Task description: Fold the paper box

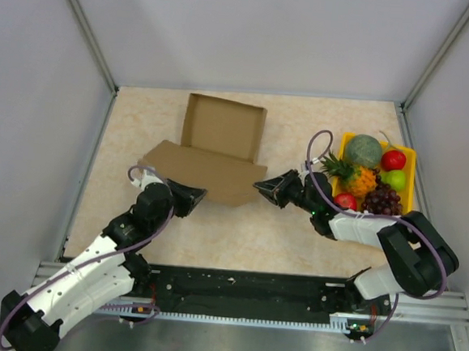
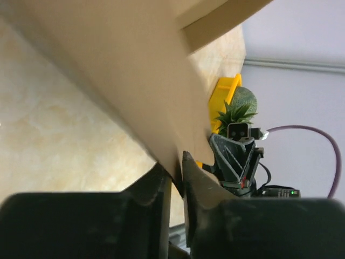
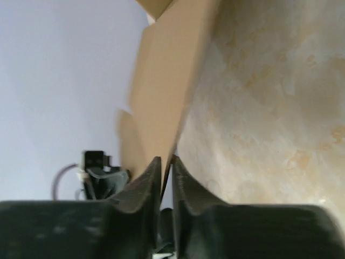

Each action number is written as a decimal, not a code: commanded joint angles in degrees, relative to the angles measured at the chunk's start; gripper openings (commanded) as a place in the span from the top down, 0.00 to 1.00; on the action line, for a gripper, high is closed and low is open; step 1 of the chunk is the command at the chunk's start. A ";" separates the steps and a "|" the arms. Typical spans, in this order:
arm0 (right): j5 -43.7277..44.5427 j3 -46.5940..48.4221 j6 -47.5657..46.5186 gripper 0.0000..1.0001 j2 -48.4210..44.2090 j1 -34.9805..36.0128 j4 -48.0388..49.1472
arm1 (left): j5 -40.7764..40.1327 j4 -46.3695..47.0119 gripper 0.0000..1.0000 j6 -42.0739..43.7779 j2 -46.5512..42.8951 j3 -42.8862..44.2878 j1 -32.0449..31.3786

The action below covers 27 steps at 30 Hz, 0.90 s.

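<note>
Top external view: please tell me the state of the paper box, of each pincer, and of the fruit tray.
paper box: open, not fully folded, its front panel gripped at both ends
left pincer: shut on the paper box panel
right pincer: shut on the paper box panel
fruit tray: full of fruit, resting on the table, untouched

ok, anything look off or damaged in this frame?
Nothing stands out. The paper box lies partly folded, untorn, left gripper and right gripper each pinching its near panel; the fruit sits inside the yellow tray.
</note>
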 commanded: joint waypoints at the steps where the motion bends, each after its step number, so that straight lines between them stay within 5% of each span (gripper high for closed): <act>1: -1.43 1.45 -10.86 0.76 -7.45 0.68 -3.93 | -2.35 3.42 0.92 18.73 0.03 6.11 1.17; 3: -1.60 3.29 -22.41 0.54 -10.98 0.50 -15.78 | -0.16 1.66 1.00 29.17 0.12 8.82 2.22; 6: -1.78 10.05 -41.99 0.36 -16.35 -0.19 -35.46 | 3.87 -4.92 1.00 44.20 2.83 15.83 3.71; 10: -1.35 20.58 -60.78 0.30 -19.25 -3.35 -53.24 | 8.21 -17.47 1.00 63.27 11.08 26.92 4.77; 17: -3.28 28.87 -70.04 0.23 -18.12 -9.95 -60.20 | 23.45 -30.68 1.00 80.09 15.50 42.67 7.76; 21: -4.68 31.51 -71.01 0.23 -15.75 -10.57 -60.91 | 20.33 -42.63 1.00 85.63 20.77 58.54 7.94; 27: -8.46 38.36 -79.60 0.22 -13.46 -10.40 -61.70 | 19.02 -51.25 1.00 91.96 20.68 69.55 7.94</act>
